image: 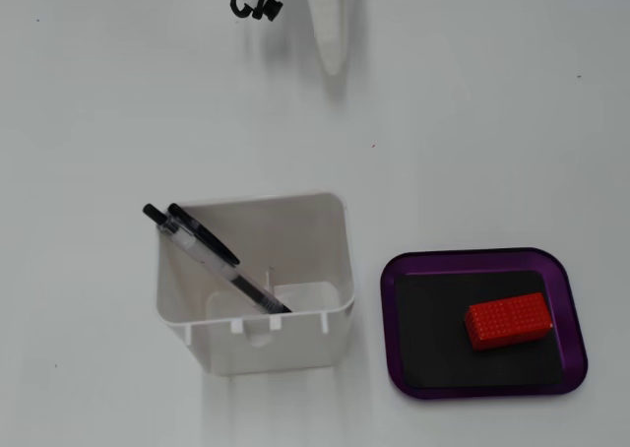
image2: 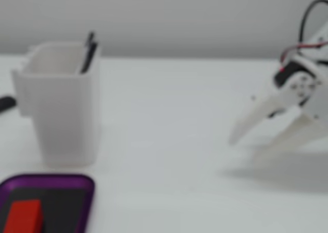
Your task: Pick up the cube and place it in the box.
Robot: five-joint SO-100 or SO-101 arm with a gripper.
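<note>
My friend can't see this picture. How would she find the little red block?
Start at the tall white bin holding a clear and black pen. Right beside it in the fixed view from above sits a flat purple tray with a black inside. The red block lies inside that tray, the only bright red, bumpy thing on the table.

Looks straight down from above at white bin (image: 258, 289), bin near centre, purple tray (image: 482, 324) to its right, arm tip (image: 330, 24) beyond it at top edge.

Sits low near table level, close, blurred, facing bin (image2: 61, 102) side-on; tray (image2: 48, 205) nearer than bin, gripper (image2: 246, 146) far right.

Shared: bin, tray, arm tip.
</note>
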